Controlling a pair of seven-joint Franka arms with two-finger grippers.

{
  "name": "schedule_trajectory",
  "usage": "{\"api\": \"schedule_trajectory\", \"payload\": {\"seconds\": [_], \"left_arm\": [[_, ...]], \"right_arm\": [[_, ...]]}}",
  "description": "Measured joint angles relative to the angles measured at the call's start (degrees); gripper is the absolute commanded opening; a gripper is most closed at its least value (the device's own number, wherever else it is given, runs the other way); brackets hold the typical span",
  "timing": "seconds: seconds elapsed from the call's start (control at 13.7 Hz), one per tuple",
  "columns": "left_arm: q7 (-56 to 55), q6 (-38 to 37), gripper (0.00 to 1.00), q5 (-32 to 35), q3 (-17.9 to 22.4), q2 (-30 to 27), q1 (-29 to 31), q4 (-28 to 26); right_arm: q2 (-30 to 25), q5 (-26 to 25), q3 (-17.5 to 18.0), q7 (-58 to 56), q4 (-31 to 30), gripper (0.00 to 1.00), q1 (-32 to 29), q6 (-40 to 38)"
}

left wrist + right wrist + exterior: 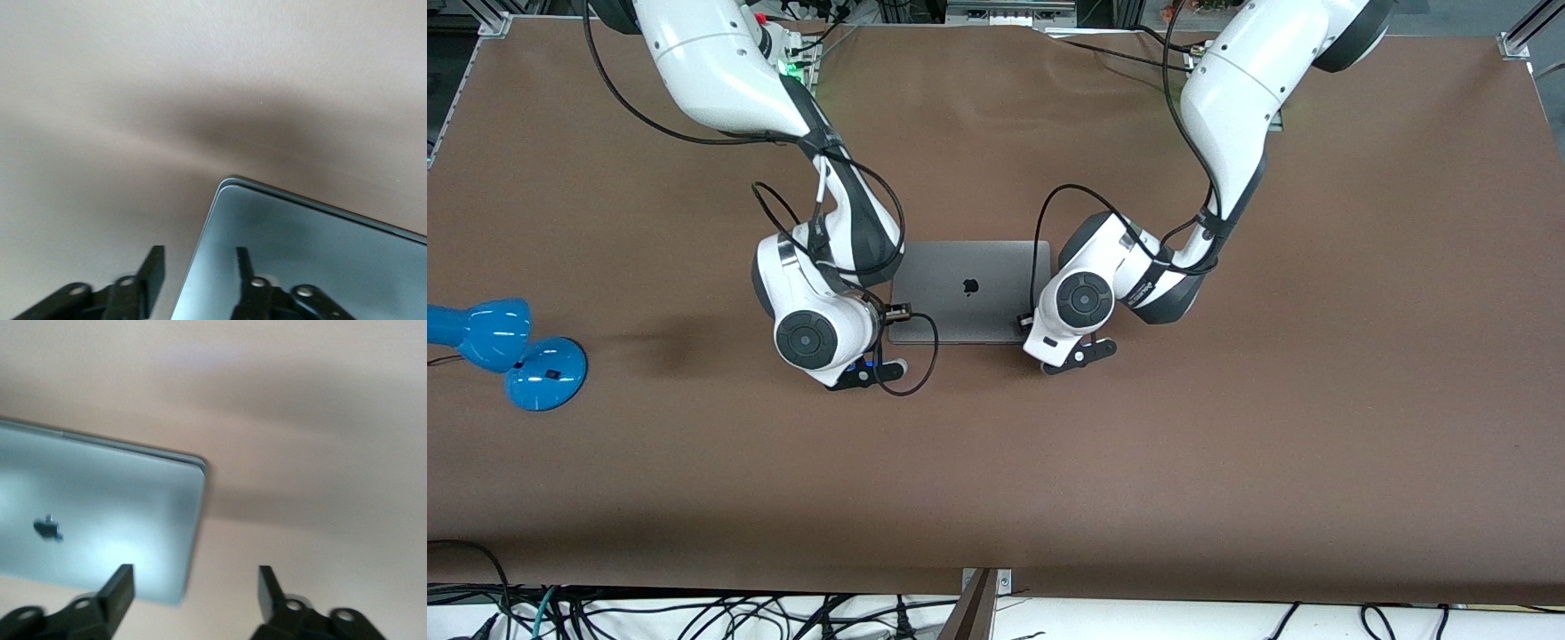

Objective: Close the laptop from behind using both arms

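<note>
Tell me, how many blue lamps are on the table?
1. The blue lamp stands at the right arm's end of the table, apart from the closed laptop. None seems hidden.

You see a grey laptop [970, 290] with a dark logo, brown table [1227, 444], and a blue lamp [507, 351].

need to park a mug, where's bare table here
Bare: the wide strip of table nearer the camera than the laptop, and the left arm's end. Crowded: beside the laptop, a pincer over each corner, left, right; a lamp sits at the right arm's end.
</note>
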Motion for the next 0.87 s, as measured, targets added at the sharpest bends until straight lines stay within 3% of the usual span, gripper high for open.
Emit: {"api": "schedule_trajectory", "payload": {"seconds": [0.36,0.66,0.87], "left_arm": [[2.0,-8.6,1.0,4.3,0.0,-9.4,0.7,0.1],[6.1,-20.7,1.0,5.0,0.0,-19.9,2.3,-0.2],[13.2,-24.4,1.0,5.2,0.0,-26.3,5.3,-2.2]], "right_arm": [[-7.6,-1.4,-2.4,0.1,8.5,1.0,-1.3,-15.0],[-17.2,-3.1,-2.5,0.1,8.7,1.0,-5.9,-18.2],[-22.7,-4.2,-2.6,0.0,6.5,1.0,-11.2,-18.3]]}}
